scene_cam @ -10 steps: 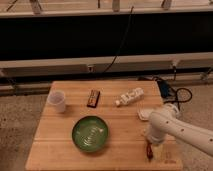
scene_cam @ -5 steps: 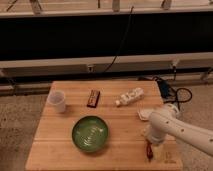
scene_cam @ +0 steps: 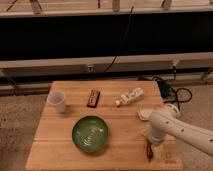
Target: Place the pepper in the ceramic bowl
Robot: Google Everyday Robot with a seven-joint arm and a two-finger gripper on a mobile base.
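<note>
At the near right corner of the wooden table (scene_cam: 60,145), the gripper (scene_cam: 154,146) hangs low with its jaws spread wide, holding nothing. The little red pepper (scene_cam: 148,150) lies on the wood just beside it. The green ceramic bowl (scene_cam: 90,133) sits well apart to the left, with nothing in it. I think the job has hardly begun: grab, lift, carry and drop are all left. The white arm (scene_cam: 175,127) hides part of the pepper, so I cannot tell if the tips touch it.
</note>
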